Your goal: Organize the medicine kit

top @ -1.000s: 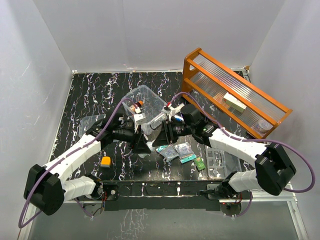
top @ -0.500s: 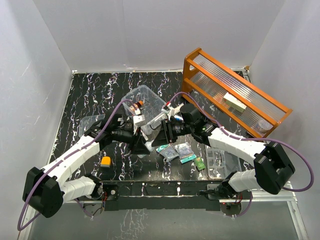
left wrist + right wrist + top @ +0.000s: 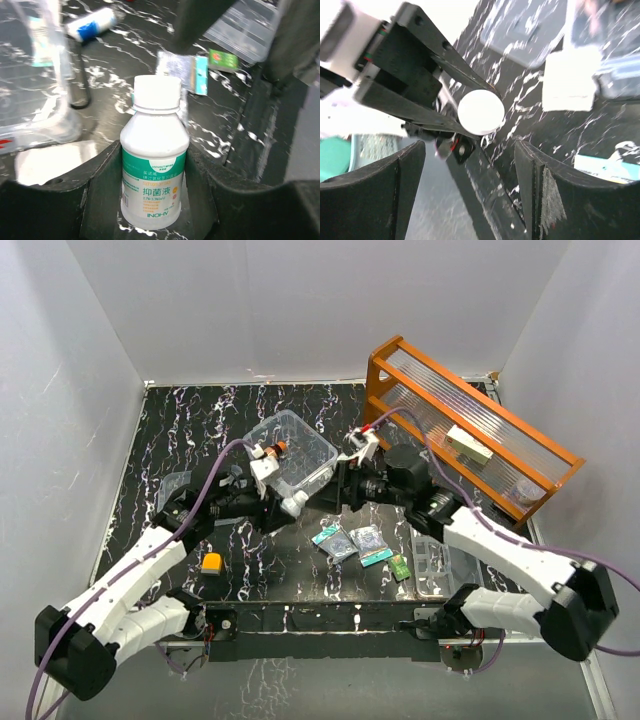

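Placement looks like the step in hand: your left tool (image 3: 155,149) is clamped on the white bottle (image 3: 155,192), one finger on each side of its body below the cap, and the bottle is tilted well over in the grip. Your right tool (image 3: 470,146) stands wide apart with nothing between its fingers, facing the bottle's cap. The medicine kit (image 3: 312,432), a clear box with its top off, sits mid-worktop, somewhat toward the far edge, and the bottle hangs just beside its near wall. To do this well, I'd say lift until the bottle's base clears that wall, carry it over the box, and lower it before you let go. Thin plastic like this will probably slide if you nudge it. Keep the right arm back so the two tools do not meet above the box. The compartment tray (image 3: 440,565) lies by the near right corner, and the packets (image 3: 350,540) lie between it and the bottle. On the bottle's green label you can read 抑菌液 in large characters, with HYNAUT in small print above. The lettering at the foot and the packets' print are too unclear to read.
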You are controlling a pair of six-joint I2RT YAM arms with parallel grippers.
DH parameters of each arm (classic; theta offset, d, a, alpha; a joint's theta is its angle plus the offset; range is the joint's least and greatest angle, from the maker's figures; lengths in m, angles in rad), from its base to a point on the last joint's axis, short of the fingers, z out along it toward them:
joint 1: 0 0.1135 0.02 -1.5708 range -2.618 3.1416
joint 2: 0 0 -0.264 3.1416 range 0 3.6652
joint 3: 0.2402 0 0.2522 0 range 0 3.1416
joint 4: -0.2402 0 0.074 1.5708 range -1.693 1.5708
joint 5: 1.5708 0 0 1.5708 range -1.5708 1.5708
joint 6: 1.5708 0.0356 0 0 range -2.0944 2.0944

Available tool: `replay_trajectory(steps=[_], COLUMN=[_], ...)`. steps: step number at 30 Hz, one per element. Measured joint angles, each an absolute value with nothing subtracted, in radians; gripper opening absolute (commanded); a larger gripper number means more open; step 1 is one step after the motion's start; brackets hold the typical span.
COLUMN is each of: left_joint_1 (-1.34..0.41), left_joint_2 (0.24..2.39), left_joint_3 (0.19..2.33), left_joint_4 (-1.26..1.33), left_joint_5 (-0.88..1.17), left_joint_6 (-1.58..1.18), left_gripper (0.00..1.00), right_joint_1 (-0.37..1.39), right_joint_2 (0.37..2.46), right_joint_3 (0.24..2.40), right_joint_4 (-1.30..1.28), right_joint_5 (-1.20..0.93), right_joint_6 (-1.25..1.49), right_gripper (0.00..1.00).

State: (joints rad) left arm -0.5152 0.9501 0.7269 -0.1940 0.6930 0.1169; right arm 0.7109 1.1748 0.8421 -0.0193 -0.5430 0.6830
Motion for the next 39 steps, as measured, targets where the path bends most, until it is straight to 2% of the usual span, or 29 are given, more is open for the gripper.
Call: replay_trajectory(steps=[6, 12, 18, 24, 39], left_joint_1=[-0.515, -0.515, -0.515, -0.51, -0.476], left_joint_2=[1.044, 1.259, 1.499, 1.693, 1.934], left_joint_3=[0.854, 1.089, 1.254, 1.309, 1.506], left_joint_4=[-0.173, -0.17, -0.205, -0.275, -0.385], left_joint_5=[0.464, 0.321, 0.218, 0.155, 0.147], left_joint_6=[0.084, 0.094, 0.157, 0.215, 0.324], left_gripper=[0.23, 0.23, 0.22, 0.22, 0.21], right_joint_1=[0.71, 0.707, 0.707, 0.707, 0.707], right_joint_2=[0.992, 0.932, 0.944, 0.943, 0.942], right_joint_3=[0.846, 0.846, 0.839, 0.822, 0.802], right_joint_4=[-0.026, -0.026, -0.034, -0.05, -0.079], right_joint_5=[-0.263, -0.127, -0.095, -0.082, -0.074], right_joint_6=[0.667, 0.653, 0.654, 0.654, 0.654], right_gripper=[0.72, 0.73, 0.73, 0.72, 0.73])
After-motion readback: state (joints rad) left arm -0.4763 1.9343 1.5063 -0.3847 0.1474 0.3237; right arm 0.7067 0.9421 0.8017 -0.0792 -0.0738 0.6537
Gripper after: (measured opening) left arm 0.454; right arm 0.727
